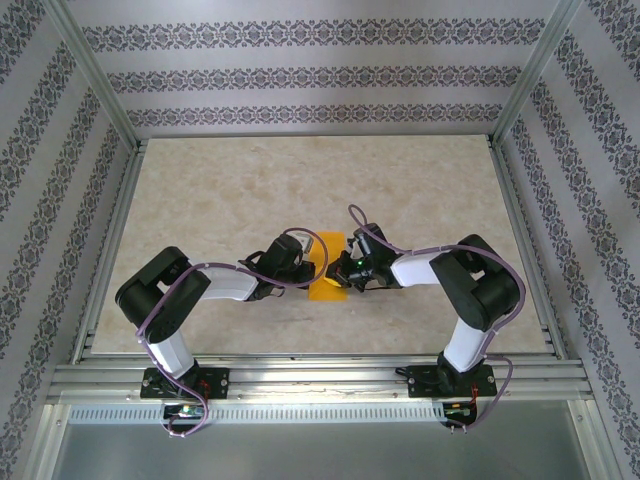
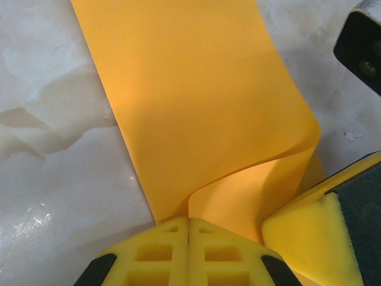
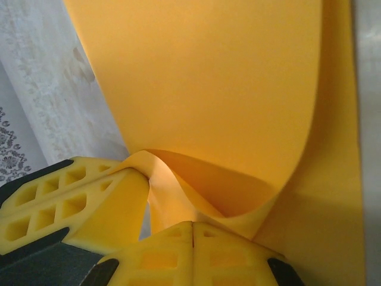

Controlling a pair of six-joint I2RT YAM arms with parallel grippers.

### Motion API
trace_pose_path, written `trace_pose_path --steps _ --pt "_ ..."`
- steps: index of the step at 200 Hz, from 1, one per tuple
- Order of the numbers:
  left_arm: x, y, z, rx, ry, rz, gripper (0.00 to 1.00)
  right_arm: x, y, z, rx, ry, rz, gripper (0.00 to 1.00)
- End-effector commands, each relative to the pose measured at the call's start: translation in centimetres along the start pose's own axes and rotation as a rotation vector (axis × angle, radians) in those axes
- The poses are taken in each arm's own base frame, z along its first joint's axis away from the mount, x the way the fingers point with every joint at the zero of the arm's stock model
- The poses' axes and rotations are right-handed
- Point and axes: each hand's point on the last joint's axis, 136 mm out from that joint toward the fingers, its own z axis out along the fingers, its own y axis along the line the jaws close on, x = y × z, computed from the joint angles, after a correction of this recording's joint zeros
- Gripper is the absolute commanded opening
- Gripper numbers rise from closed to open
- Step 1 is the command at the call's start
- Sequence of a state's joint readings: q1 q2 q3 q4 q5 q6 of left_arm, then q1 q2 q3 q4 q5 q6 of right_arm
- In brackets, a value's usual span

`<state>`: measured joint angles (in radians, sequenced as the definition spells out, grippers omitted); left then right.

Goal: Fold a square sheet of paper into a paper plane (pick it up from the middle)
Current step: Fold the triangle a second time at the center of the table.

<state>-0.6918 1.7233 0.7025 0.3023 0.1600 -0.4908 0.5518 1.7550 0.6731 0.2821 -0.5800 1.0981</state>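
The square sheet of paper (image 1: 327,266) is bright orange and lies under my two grippers, partly curled up, near the middle of the table. My left gripper (image 2: 189,221) is shut on one edge of the sheet (image 2: 196,101), which curls up and over to the right. My right gripper (image 3: 192,225) is shut on the sheet (image 3: 208,77) beside it, where the paper bends in a loose loop. Seen from above, the left gripper (image 1: 311,262) and right gripper (image 1: 346,270) face each other, nearly touching. The right gripper's fingers (image 2: 315,238) show in the left wrist view. The paper plane is out of view.
The beige marble-patterned table (image 1: 220,200) lies open round the arms. Aluminium frame rails (image 1: 320,372) run along the near edge, and patterned walls (image 1: 300,70) close in the back and sides.
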Motion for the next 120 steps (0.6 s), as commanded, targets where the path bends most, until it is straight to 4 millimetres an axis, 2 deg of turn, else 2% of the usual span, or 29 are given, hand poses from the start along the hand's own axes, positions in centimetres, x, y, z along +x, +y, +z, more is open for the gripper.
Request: trace_pose_path --steps 1,34,52,71,96,120 --pt "1.0 0.9 0.2 -0.026 0.044 -0.010 0.01 0.0 -2.5 -0.2 0.069 -0.027 0.054 0.00" --pt "1.0 1.0 0.2 -0.027 0.045 -0.009 0.01 -0.6 1.7 -1.6 -0.024 -0.042 -0.009 0.00" --pt "1.0 1.0 0.1 -0.029 0.044 -0.010 0.01 -1.4 2.9 -2.6 -0.028 -0.073 -0.035 0.00" --pt "0.9 1.0 0.2 -0.029 0.040 -0.016 0.01 -2.2 3.0 -2.7 -0.047 -0.067 -0.022 0.00" --pt "0.8 0.8 0.2 -0.023 0.043 -0.011 0.01 -2.2 2.3 -1.7 -0.037 -0.038 -0.006 0.00" --pt "0.9 0.9 0.2 -0.027 0.043 -0.010 0.01 -2.5 0.1 -1.1 0.031 -0.053 0.026 0.00"
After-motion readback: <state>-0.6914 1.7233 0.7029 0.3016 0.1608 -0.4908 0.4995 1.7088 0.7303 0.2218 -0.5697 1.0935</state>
